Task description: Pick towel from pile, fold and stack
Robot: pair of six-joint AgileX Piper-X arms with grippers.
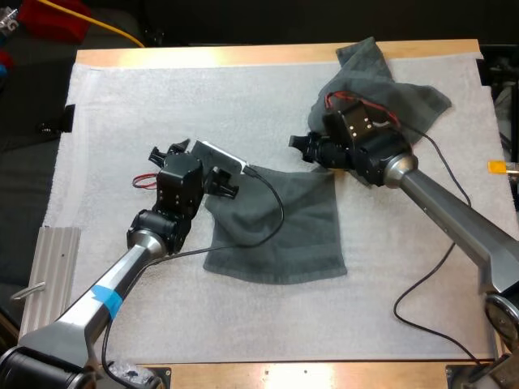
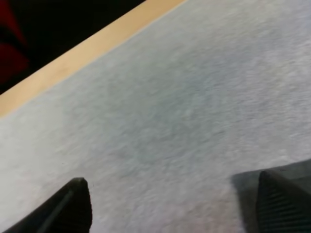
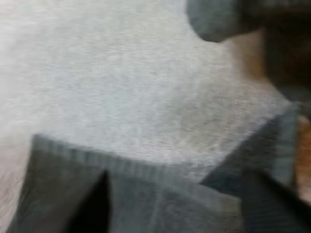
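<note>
A dark grey-green towel (image 1: 280, 227) lies spread flat in the middle of the mat. A second, crumpled towel (image 1: 393, 85) sits at the far right corner. My left gripper (image 1: 197, 168) hovers at the flat towel's far left corner. In the left wrist view its fingers (image 2: 73, 206) stand apart over bare mat, and the towel's corner (image 2: 252, 177) lies by one fingertip. My right gripper (image 1: 306, 150) is at the towel's far right corner. Its fingers (image 3: 95, 206) are spread over the towel's hemmed edge (image 3: 160, 194), holding nothing.
The white mat (image 1: 122, 105) has wide bare room on the left and along the front. The table's wooden far edge (image 2: 73, 53) runs beyond the left gripper. The crumpled towel (image 3: 218, 19) lies close behind the right gripper.
</note>
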